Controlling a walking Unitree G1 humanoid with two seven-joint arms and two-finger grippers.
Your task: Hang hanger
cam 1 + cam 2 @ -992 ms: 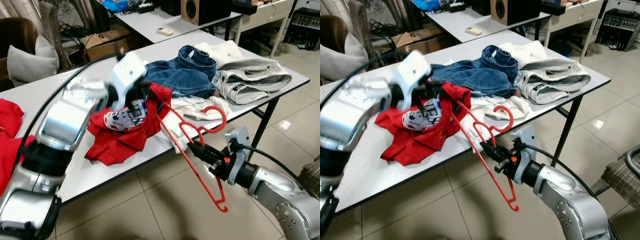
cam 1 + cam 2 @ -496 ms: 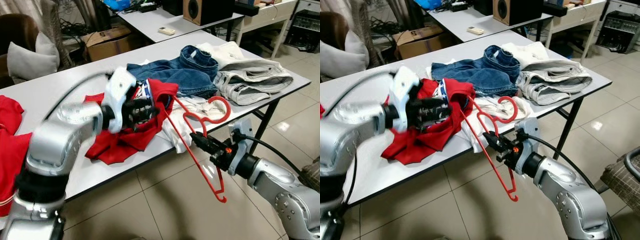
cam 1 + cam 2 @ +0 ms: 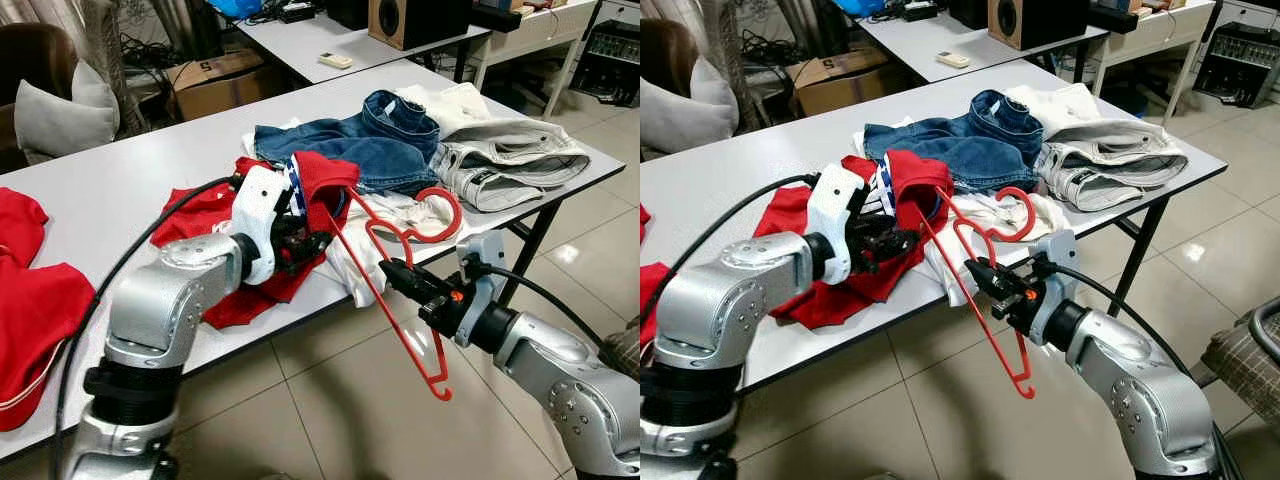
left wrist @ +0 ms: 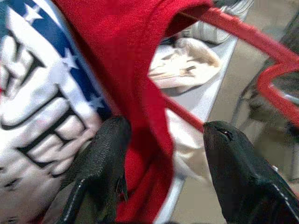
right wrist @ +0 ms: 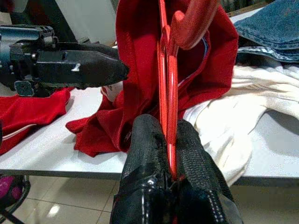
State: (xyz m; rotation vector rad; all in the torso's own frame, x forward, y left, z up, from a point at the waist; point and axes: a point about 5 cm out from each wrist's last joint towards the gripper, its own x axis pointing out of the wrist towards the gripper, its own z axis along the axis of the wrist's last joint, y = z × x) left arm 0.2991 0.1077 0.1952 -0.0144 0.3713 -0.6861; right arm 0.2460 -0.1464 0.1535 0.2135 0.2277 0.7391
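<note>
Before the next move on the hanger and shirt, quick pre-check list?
1. Right gripper clamped on red hanger: ok, jaws shut on its bar.
2. One hanger end inside the red shirt: ok, it runs into the fabric.
3. Left gripper holding the shirt: not ok, jaws open around the fabric edge.
4. Other hanger end free: ok, it hangs below the table edge, over the floor.
5. Hook snagged on white cloth: cannot tell.
</note>
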